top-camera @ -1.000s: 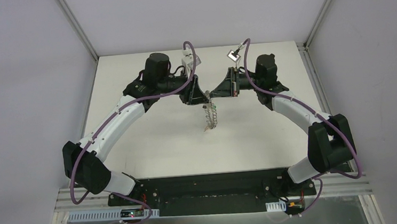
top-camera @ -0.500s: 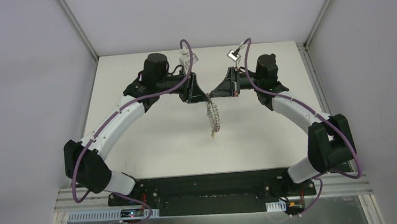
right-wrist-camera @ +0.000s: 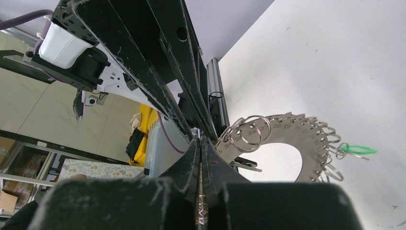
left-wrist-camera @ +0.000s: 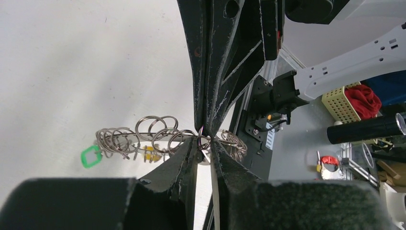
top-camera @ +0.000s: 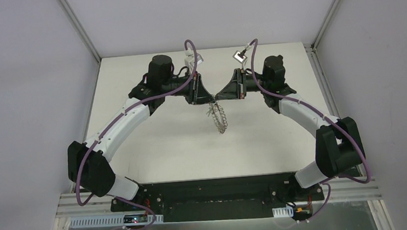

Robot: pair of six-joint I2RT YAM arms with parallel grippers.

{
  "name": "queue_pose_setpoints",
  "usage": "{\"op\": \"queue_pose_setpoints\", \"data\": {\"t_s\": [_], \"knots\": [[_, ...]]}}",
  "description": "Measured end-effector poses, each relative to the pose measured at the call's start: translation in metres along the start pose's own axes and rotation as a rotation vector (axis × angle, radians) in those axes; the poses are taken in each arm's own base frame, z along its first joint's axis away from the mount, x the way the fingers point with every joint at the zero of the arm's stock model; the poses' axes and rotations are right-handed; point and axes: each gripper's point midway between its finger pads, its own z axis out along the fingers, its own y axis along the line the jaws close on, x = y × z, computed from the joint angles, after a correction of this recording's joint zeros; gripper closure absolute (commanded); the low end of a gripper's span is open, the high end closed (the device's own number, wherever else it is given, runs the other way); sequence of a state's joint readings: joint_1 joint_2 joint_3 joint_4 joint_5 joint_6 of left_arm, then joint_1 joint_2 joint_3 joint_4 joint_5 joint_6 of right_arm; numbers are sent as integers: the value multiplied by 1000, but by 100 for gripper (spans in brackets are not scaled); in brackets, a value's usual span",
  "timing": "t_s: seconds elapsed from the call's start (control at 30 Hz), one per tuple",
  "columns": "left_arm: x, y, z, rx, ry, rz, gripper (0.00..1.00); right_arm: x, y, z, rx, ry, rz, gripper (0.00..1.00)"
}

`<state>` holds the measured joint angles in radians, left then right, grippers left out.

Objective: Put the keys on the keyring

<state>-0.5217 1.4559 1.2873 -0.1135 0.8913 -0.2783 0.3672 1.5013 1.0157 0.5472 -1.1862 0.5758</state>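
Both arms met tip to tip above the far middle of the counter (top-camera: 154, 143). The keyring (top-camera: 219, 118) hung in the air from that meeting point and, judging by the top view, was off the surface.

The right fingers (top-camera: 220, 97) were pressed fully together, apparently on a wire at the top of the loop. The left fingers (top-camera: 209, 98) stood a narrow slit apart, with one small wire ring (left-wrist-camera: 203, 140) and a silver sliver between them. Whether they truly clamped either, I could not tell.

The green key (left-wrist-camera: 90, 156) and yellow-orange key (left-wrist-camera: 151, 154) dangled among the fringe. No black key was seen.

Risks:
- The hold on thin wire looked marginal. A slight pull apart by either arm could slip it and drop the stiff metal keyring.
- The sliver could twist out from between the pads.
- With the tips this close, a small misalignment could knock them together.

In the way: neighbouring fringe rings crowded the pinch point and could snag. Each pair of fingers also blocked much of the other's wrist view.

A yellow basket (left-wrist-camera: 340, 98) with a red cloth (left-wrist-camera: 362, 99) sat beyond the counter edge, well apart.
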Motion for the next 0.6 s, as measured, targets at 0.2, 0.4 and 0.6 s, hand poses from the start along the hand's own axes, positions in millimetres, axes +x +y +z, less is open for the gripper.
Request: {"op": "queue_pose_setpoints", "data": {"t_s": [0.2,0.4,0.6], "knots": [[2,0,1,2,-1,-19,94,0,0,-1,0,-1,0,100],[1,2,4,9,-2,-48,100,0,1,-1,-7,4,-7,100],[3,3,4,11,19,-84,100,4,-1,-2,-10,16,-31,82]]}}
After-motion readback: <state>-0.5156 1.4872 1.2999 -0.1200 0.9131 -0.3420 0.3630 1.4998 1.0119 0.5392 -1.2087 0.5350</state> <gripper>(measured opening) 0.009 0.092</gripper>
